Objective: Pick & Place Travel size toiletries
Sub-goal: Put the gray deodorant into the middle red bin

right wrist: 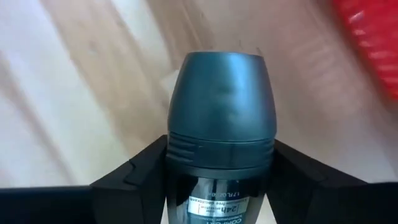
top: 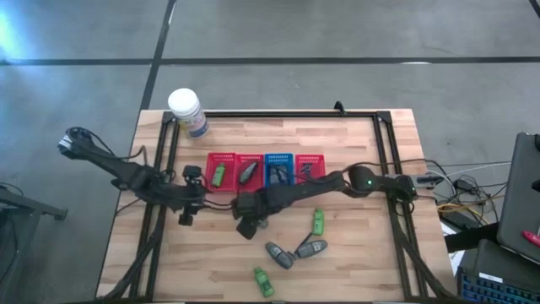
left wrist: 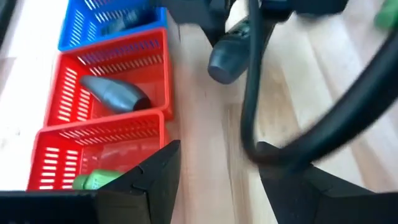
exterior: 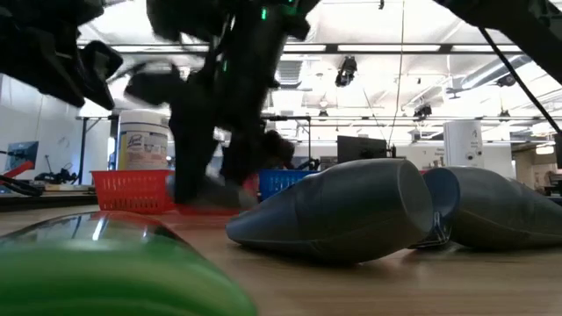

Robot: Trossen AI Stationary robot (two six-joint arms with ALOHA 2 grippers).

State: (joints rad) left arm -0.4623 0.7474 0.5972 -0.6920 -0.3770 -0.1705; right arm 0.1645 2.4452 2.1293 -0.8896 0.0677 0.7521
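Note:
My right gripper [top: 251,225] reaches across to mid-table, just in front of the basket row, and is shut on a dark oblong tube with a grey-teal cap [right wrist: 221,93]. The tube also shows in the left wrist view [left wrist: 225,59]. My left gripper [top: 202,205] is open and empty, to the left of it. A green bottle [top: 218,176] and a grey tube [top: 248,173] lie in the two left red baskets. On the bare table lie two grey tubes [top: 278,253] [top: 310,249] and two green bottles [top: 318,221] [top: 263,281]. My right gripper pinches the tube's dark body just behind the cap [right wrist: 221,186] between its two fingers, one on each side. The tube lies along the fingers and its cap end [right wrist: 221,74] sticks out past them. I cannot tell whether the cap touches the table.
Four slotted baskets stand in a row at mid-table: red [top: 221,160], red [top: 251,159], blue [top: 279,159], red [top: 310,159]. A big white-lidded jar [top: 186,110] stands at the far left. A dark frame [top: 278,114] runs around the table's edges.

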